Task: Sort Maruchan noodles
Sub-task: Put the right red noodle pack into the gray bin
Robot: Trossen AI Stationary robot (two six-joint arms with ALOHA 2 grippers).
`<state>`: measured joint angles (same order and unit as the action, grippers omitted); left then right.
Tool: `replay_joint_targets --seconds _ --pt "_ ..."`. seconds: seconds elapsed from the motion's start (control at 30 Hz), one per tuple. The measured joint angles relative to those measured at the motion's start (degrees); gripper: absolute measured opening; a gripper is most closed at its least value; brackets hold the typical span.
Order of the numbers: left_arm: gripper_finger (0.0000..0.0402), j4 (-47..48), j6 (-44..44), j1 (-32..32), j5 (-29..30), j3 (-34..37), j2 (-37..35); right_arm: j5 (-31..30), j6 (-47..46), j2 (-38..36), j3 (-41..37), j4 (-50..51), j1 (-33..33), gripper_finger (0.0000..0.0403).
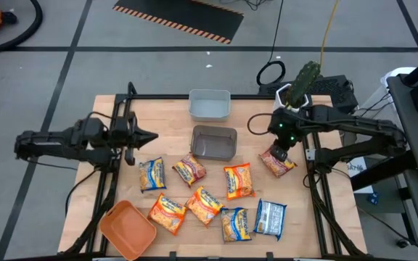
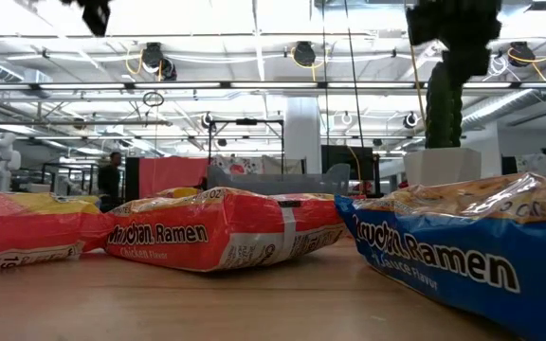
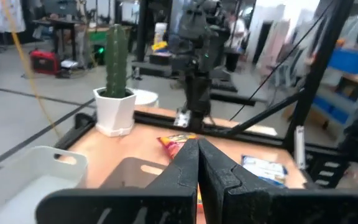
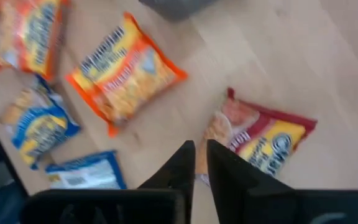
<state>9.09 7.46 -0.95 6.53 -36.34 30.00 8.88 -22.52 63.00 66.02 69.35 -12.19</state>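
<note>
The Maruchan noodles, crinkly plastic ramen packets (image 1: 204, 204), lie scattered across the near half of the pale wooden table (image 1: 115, 109). The right gripper (image 4: 196, 163), fingers parted a crack and empty, hangs over a red-and-yellow packet (image 4: 263, 135). The left gripper (image 3: 197, 163) moves clenched at the left.

red packet (image 1: 277, 162) partly hidden under right gripper (image 1: 280, 151); orange tray (image 1: 127, 230) cut by frame edge.
</note>
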Motion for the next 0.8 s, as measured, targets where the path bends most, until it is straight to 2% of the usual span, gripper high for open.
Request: replay_joint_targets --seconds 0.17,0.4,0.63,0.8 --pt "0.0001 10.0 -1.0 0.6 6.5 -12.3 8.0 0.3 -2.1 -2.2 -7.2 1.2 0.6 0.0085" --pt "0.0001 15.2 -0.8 0.6 7.0 -24.1 18.9 1.7 -8.9 -6.6 -15.5 4.9 4.5 0.0158" --pt "0.0001 15.3 -0.1 1.0 7.0 -27.6 27.0 1.1 -8.1 -8.4 -21.3 4.6 5.6 0.0218" --pt "0.0001 14.4 2.3 1.0 4.6 -27.6 30.6 0.4 -6.7 -7.6 -21.2 3.5 5.9 0.0228"
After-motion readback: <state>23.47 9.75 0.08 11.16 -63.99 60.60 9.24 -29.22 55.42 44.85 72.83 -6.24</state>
